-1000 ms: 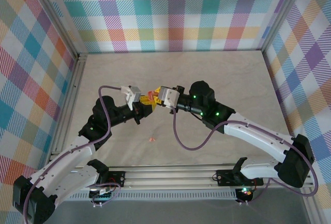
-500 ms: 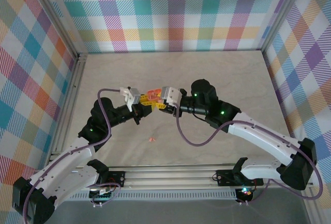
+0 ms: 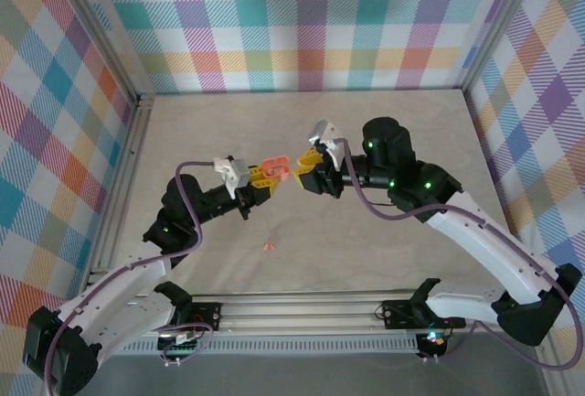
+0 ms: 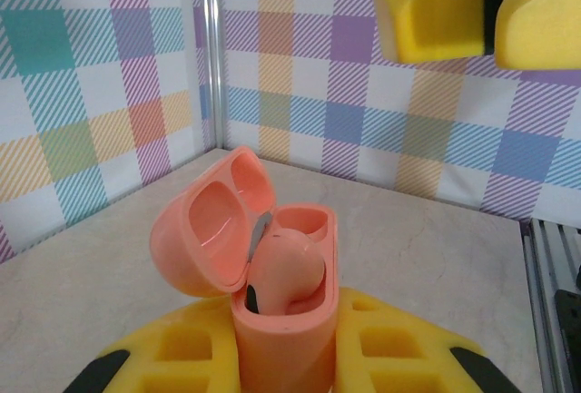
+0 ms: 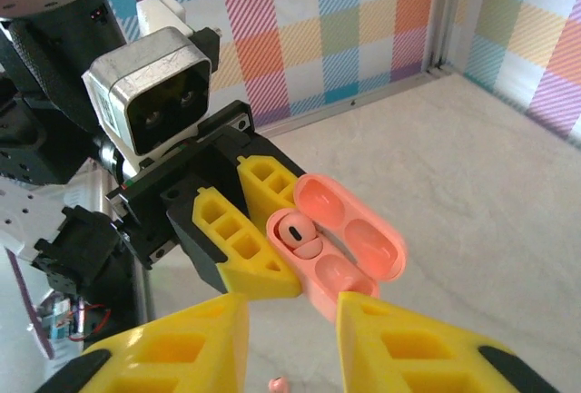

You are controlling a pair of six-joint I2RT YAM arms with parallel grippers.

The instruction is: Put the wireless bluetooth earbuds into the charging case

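The left arm [image 3: 123, 291] and the right arm [image 3: 498, 254] share white shells on their long links and black joint housings dotted with small green lights [image 3: 372, 146], and a purple cable [image 3: 194, 165] loops along each. The left end effector [image 3: 267, 175] and the right end effector [image 3: 306, 169] have yellow fingers [image 5: 245, 230] moulded with square recesses on black mounts, backed by a boxy grey camera [image 5: 152, 93] with two dark lenses.

The case [image 4: 283, 348] and the earbud [image 4: 289, 270] in it look like smooth, glossy plastic. The yellow left pincer fingers [image 5: 250, 230] are matt, moulded plastic. The table [image 3: 393, 122] is matt with a marbled look, the rail [image 4: 211, 57] brushed metal
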